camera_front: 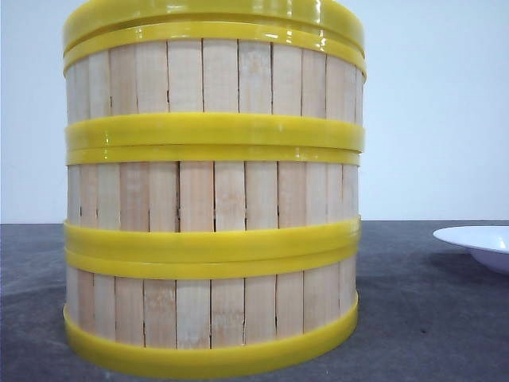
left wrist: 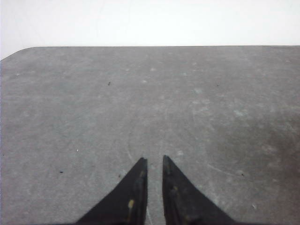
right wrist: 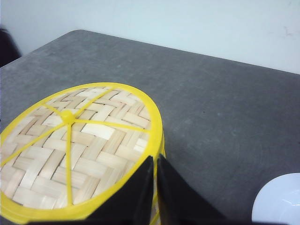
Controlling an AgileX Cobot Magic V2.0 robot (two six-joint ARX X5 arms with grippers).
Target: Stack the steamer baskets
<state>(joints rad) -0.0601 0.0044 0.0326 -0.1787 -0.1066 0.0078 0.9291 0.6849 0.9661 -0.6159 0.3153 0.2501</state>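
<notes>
Three steamer baskets stand stacked in one column close to the front camera: the bottom basket point(camera_front: 211, 306), the middle basket point(camera_front: 211, 195) and the top basket point(camera_front: 211, 76). A flat woven lid point(camera_front: 211, 12) with a yellow rim caps the stack. In the right wrist view my right gripper point(right wrist: 156, 158) hovers above the edge of the lid point(right wrist: 79, 145), its fingers nearly together and holding nothing. My left gripper point(left wrist: 154, 160) hovers over bare table, its fingers nearly together with nothing between them. Neither gripper shows in the front view.
A white shallow plate point(camera_front: 477, 239) lies on the dark grey table point(camera_front: 413, 318) to the right of the stack, and its edge also shows as the plate point(right wrist: 281, 201) in the right wrist view. A pale wall stands behind the table.
</notes>
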